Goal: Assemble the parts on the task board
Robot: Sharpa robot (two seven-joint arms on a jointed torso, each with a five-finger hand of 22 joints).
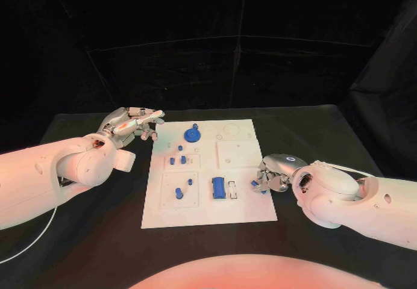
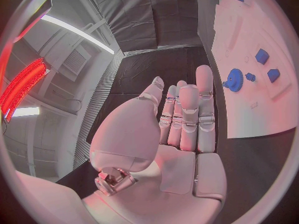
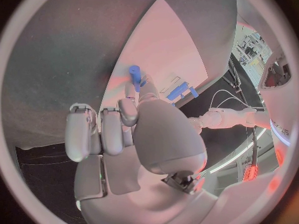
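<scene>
Black desk (image 1: 87, 241) carries the white task board (image 1: 208, 211) at its middle, long side running from near edge to far edge. Left hand (image 1: 132, 124) hangs off the board's far-left corner, over bare desk; the left wrist view shows its fingers (image 2: 187, 114) straight, close together and holding nothing, so it looks parked clear of the work. Right hand (image 1: 273, 177) sits at the board's right edge, toward the near end, fingers curled in. In the right wrist view a small blue peg (image 3: 134, 75) stands out past its fingertips (image 3: 127, 109); they appear to pinch it, though the contact itself is partly hidden. Likely reason for the pose: peg carried in from the edge, ready for a socket. On the board, largest part is the blue block (image 1: 218, 188) near the middle of the near half, lying beside a pale slot. Blue gear (image 1: 193, 132) rests near the far-left corner. Small blue pegs (image 1: 178, 159) stand in the left-hand panels, some upright in holes. Judgement: assembly partly done, the peg in the right hand still to be seated.
</scene>
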